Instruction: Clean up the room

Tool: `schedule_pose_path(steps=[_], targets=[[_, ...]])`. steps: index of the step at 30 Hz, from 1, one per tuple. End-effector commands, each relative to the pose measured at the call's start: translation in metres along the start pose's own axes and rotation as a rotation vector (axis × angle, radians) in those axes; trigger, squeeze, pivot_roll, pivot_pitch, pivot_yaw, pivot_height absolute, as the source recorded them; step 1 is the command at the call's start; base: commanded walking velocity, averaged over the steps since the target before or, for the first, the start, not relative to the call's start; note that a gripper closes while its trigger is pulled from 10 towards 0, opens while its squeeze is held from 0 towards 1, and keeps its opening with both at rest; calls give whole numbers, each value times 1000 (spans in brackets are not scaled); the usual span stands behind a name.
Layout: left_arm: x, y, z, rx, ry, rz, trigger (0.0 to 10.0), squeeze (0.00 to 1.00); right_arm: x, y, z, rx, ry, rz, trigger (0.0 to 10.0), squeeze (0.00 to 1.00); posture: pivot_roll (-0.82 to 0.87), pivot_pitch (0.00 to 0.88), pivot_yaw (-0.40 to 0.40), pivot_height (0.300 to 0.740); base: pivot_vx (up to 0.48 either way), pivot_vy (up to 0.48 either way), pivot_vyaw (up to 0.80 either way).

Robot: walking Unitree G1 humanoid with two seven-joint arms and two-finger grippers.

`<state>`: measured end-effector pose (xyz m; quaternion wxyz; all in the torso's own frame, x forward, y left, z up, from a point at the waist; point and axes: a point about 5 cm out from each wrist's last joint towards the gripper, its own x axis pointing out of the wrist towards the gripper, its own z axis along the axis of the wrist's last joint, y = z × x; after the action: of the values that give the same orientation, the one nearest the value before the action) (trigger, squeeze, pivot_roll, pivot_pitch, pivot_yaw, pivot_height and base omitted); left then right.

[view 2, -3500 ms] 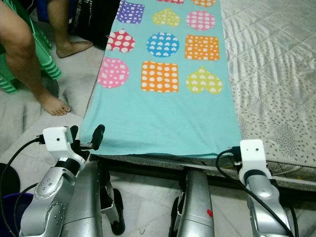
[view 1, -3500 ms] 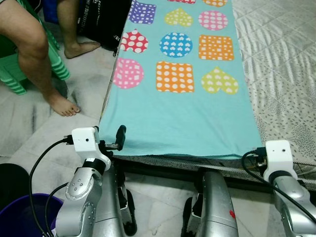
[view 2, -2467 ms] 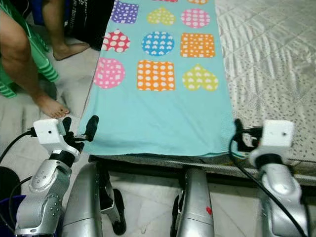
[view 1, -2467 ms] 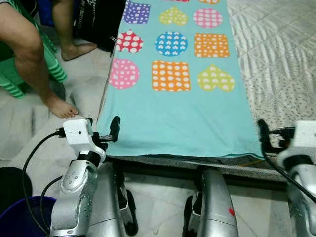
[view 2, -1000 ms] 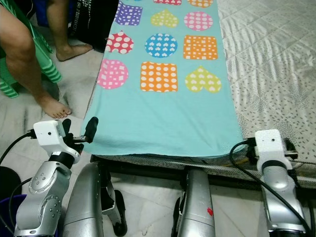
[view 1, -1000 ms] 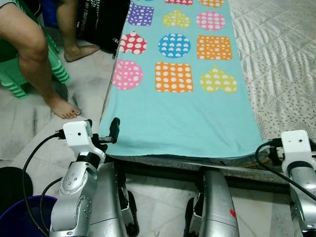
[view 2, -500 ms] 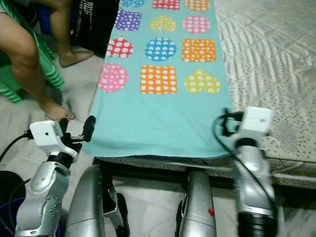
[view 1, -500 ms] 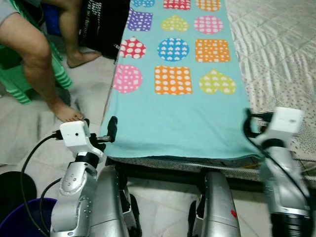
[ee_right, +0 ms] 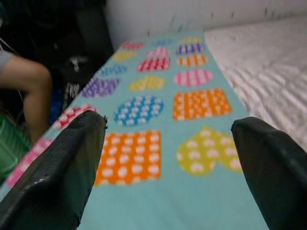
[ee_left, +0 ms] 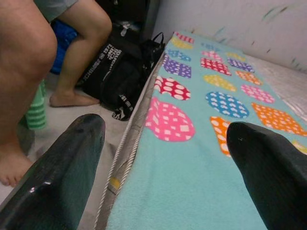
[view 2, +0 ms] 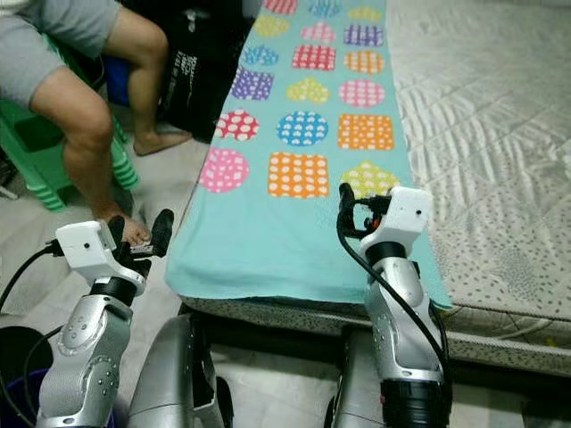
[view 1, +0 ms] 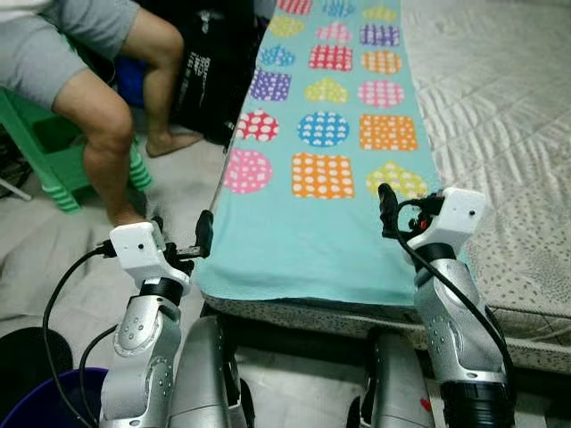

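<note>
Black fingers on both grippers stand wide apart, nothing held. Right gripper (view 1: 388,207) hovers over the near right part of the turquoise blanket (view 1: 312,223), about 4 o'clock from the orange dotted square (view 1: 322,175), beside the yellow heart (view 1: 395,178). Left gripper (view 1: 183,239) sits at the blanket's near left corner, roughly 8 o'clock from that square, straddling the mattress edge (ee_left: 125,153). Blanket lies flat along the left strip of the bed (view 1: 508,134), near hem hanging just over the foot.

Judgement: both arms look posed to take the near corners, either to fold it or having just spread it; can't tell which.

A person's legs (view 1: 107,134) and a black bag (view 1: 210,80) at 10 o'clock, purple bucket (view 1: 45,406) at 7.
</note>
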<state>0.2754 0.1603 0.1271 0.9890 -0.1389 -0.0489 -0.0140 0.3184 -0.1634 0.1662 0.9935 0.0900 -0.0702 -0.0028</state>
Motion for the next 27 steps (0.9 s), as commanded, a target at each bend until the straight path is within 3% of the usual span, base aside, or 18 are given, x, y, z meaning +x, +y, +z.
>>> schedule_pose_path(steps=[1,14,20,23,27], targets=[[2,-2,1,9,-12,-4,10000,0,3,2,0,12,-2,8,10000,0,47,59,35,583,0,0,0],[8,-4,-4,4,-22,-16,10000,0,9,7,-1,-4,-21,26,10000,0,34,22,34,652,0,0,0],[16,2,-5,40,-26,7,10000,0,12,6,-2,-60,-44,30,10000,0,32,0,37,738,0,0,0],[18,4,-5,36,-32,11,10000,0,9,-4,-11,-58,-10,-25,10000,0,35,0,37,740,0,0,0],[20,-1,-6,31,-41,6,10000,0,9,-3,-14,-72,-5,-22,10000,0,35,0,38,740,0,0,0]])
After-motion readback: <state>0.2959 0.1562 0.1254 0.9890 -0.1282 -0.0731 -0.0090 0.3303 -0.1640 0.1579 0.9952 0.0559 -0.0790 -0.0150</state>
